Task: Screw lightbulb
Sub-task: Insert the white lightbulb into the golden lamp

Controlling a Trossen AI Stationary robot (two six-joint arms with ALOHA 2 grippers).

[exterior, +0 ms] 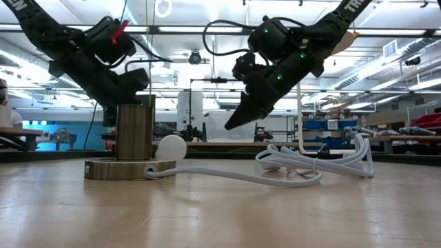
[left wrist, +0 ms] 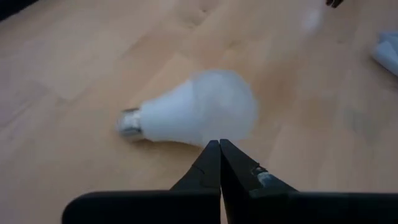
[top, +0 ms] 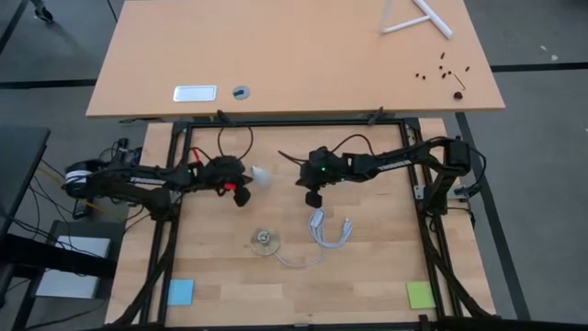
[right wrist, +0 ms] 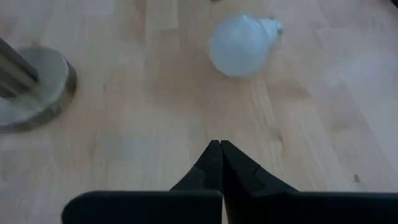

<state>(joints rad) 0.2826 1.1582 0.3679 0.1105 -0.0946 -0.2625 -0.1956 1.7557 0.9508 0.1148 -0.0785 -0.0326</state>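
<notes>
The white frosted lightbulb (left wrist: 199, 112) lies on its side on the wooden table (top: 367, 276), its grey screw base (left wrist: 129, 122) resting on the wood. My left gripper (left wrist: 219, 148) is shut, and its tips sit right at the bulb's rounded dome. In the high view the bulb (top: 262, 175) lies just right of my left gripper (top: 246, 179). My right gripper (top: 312, 199) is shut and hangs above the table (exterior: 226, 127), empty, right of the bulb. The round silvery socket (top: 264, 241) stands on its disc nearer the front edge. My left gripper's shut fingertips (left wrist: 214, 155) stand at the edge of the bulb's dome (left wrist: 227, 127), slanting down toward it. I cannot tell whether they touch it. The bulb lies flat on the table.
A coiled white cord (top: 328, 230) lies right of the socket, below my right gripper. A blue note (top: 180, 291) and a green note (top: 420, 294) lie at the front corners. In the low view the socket's post (exterior: 134, 131) hides my left gripper's tips.
</notes>
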